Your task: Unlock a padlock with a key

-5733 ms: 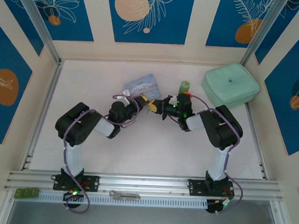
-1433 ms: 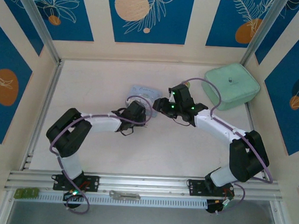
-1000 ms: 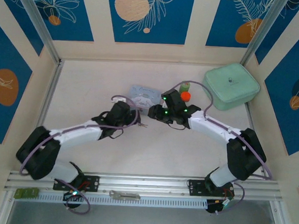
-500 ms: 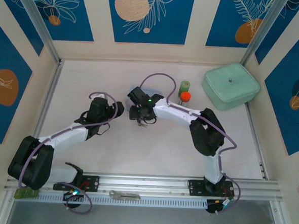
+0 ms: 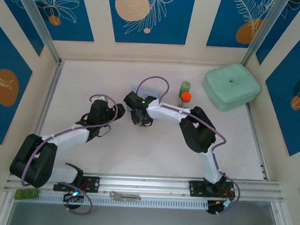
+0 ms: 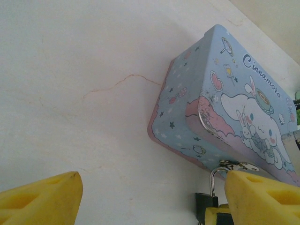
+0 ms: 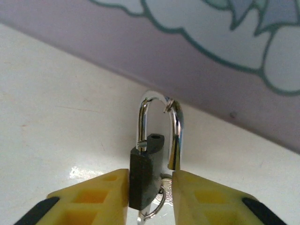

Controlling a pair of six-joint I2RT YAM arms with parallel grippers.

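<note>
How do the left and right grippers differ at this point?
The left gripper has its fingers wide apart, gripping nothing; the right gripper has its fingers close together, clamped on the padlock. The left gripper sits back from the blue tin; the right gripper is close against its side. Both have yellow fingers.

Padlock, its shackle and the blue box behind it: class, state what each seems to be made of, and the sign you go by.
The padlock body is flat matte black with no glints: coated metal or plastic, I cannot tell which. Its shackle looks like polished steel, with bright mirror-like highlights. The blue box is probably printed tinplate, given the crisp cartoon print, slight sheen and beaded lid edge.
</note>
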